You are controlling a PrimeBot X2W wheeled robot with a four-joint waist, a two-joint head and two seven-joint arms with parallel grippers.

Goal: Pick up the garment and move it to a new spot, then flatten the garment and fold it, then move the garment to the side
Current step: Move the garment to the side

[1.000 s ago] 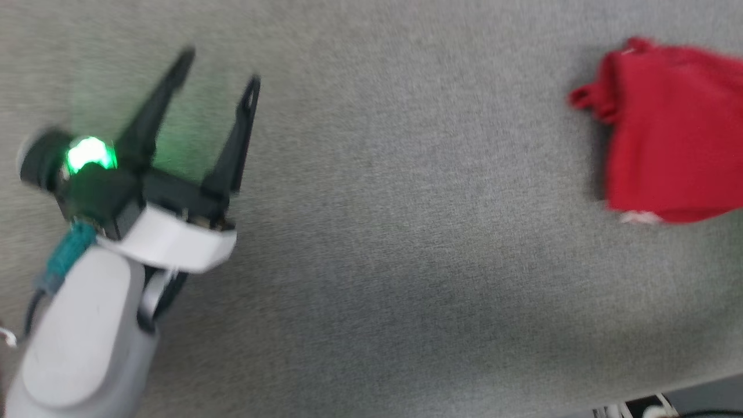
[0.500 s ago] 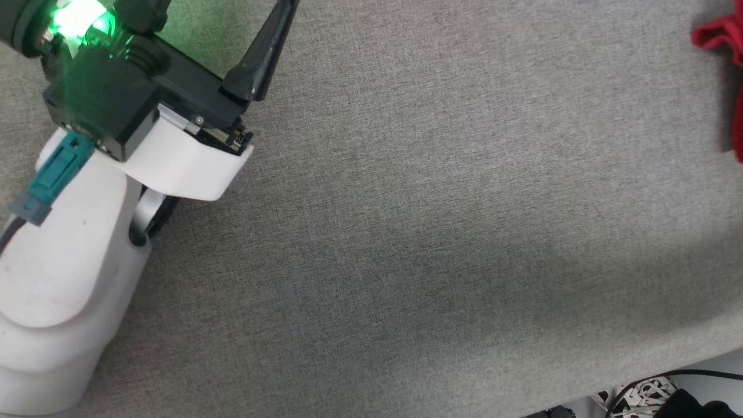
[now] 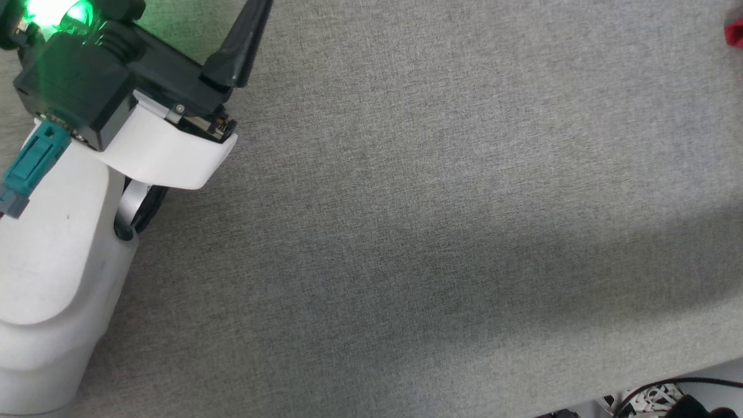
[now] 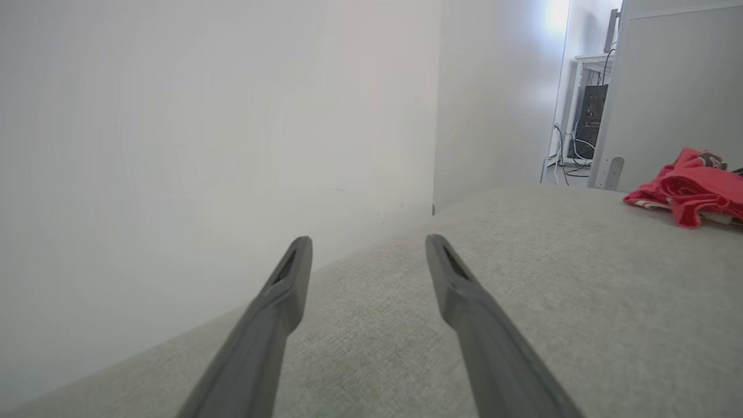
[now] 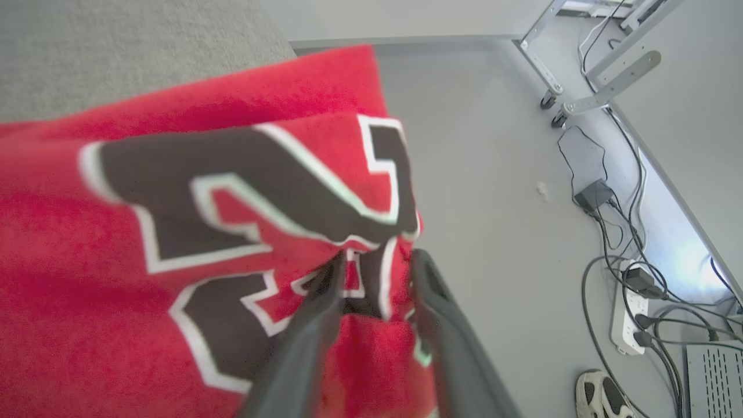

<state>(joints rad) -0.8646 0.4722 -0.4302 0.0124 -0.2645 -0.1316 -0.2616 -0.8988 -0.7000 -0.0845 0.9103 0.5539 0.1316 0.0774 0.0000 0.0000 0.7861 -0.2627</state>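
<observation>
The garment (image 5: 174, 232) is red with black, white-outlined lettering and lies bunched at the edge of the grey table. A fold of it stands between my right gripper's (image 5: 376, 264) two fingers, which are a narrow gap apart. In the head view a red sliver of the garment (image 3: 736, 32) shows at the top right edge. My left gripper (image 3: 191, 8) is at the top left, far from the garment, with its fingertips cut off by the picture's edge. In the left wrist view the left gripper (image 4: 367, 247) stands open and empty above the table, and the garment (image 4: 691, 188) lies far to the right.
The grey cloth-covered table (image 3: 406, 232) ends at a front edge (image 3: 638, 380) with cables below. A white wall (image 4: 203, 145) runs along the table's far side. Beside the table are grey floor, a power strip (image 5: 627, 325), a wheeled frame (image 5: 603, 81) and a shoe (image 5: 601, 397).
The garment has moved to the picture's right edge and my left gripper sits higher in it. The left gripper has stayed open.
</observation>
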